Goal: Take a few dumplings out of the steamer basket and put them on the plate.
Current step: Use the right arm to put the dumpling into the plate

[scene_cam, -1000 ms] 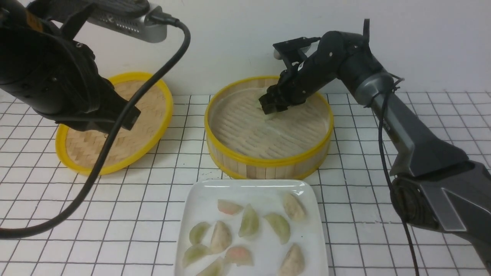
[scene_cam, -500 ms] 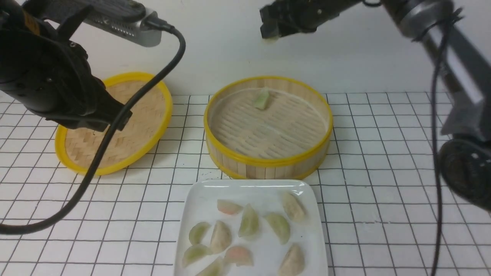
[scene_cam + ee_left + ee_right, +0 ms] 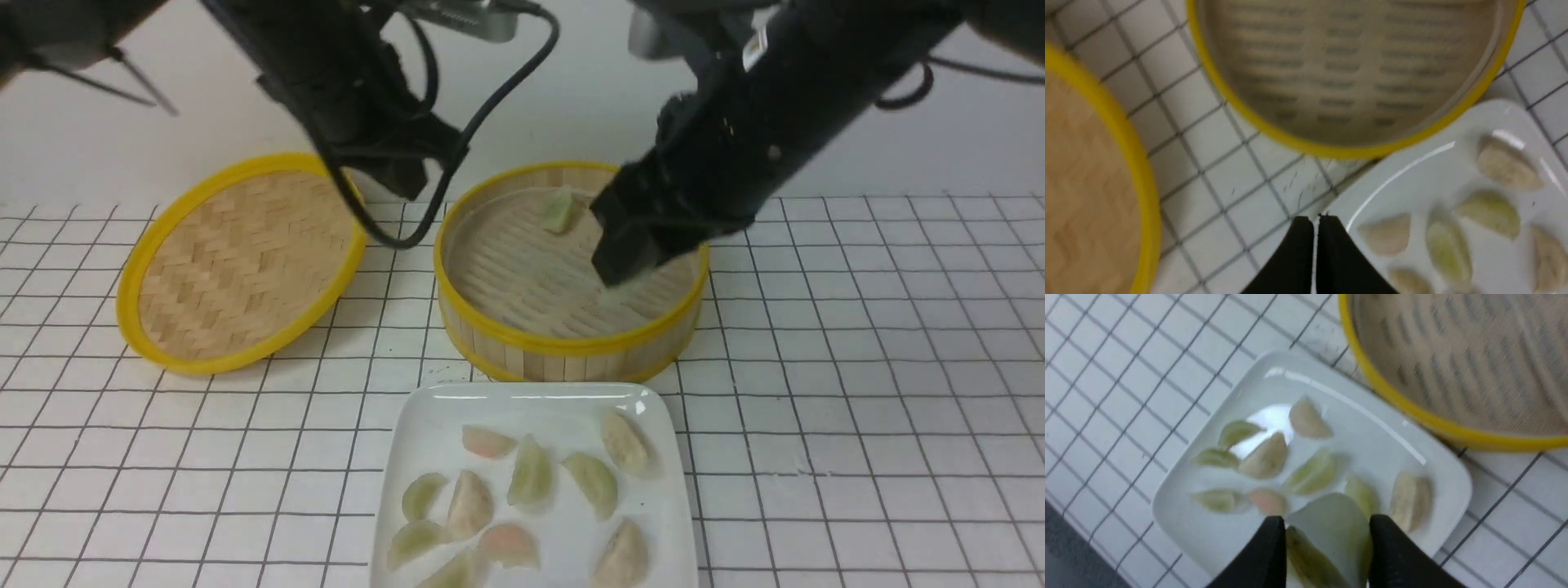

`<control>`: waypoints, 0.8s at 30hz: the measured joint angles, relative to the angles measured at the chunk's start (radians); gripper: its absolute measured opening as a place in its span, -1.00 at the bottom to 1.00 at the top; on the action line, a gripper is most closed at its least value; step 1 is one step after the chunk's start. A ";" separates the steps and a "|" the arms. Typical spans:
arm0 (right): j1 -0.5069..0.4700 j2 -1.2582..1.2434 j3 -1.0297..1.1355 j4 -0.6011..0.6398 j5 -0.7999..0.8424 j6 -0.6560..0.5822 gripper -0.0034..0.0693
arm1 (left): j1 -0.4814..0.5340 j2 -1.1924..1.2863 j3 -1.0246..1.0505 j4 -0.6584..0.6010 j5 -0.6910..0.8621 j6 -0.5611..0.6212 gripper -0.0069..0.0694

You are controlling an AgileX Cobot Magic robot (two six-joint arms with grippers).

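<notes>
Left of the steamer basket, a flat woven lid, tilted up, yellow-rimmed. Between basket and lid, a dark looping cable, partly over the lid's edge. Above the basket's right side, right gripper, hiding part of rim and floor; jaws partway apart, closed on a pale green dumpling, glossy, translucent, blurred. Above the gap between lid and basket, left gripper, fingers shut together, holding nothing. Inside the basket, toward its far wall, one pale green dumpling on bare slats. Just on the basket's near side, a white plate bearing five pale green crescents, three beige, two pinkish.
</notes>
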 joint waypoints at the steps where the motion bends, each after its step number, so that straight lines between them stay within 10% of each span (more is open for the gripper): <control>1: 0.015 -0.020 0.066 0.000 0.000 0.000 -0.26 | 0.000 0.061 -0.084 -0.048 0.001 0.034 -0.83; 24: 0.142 -0.053 0.409 0.023 -0.033 0.109 -0.25 | 0.000 0.685 -0.582 -0.200 -0.284 0.329 -0.83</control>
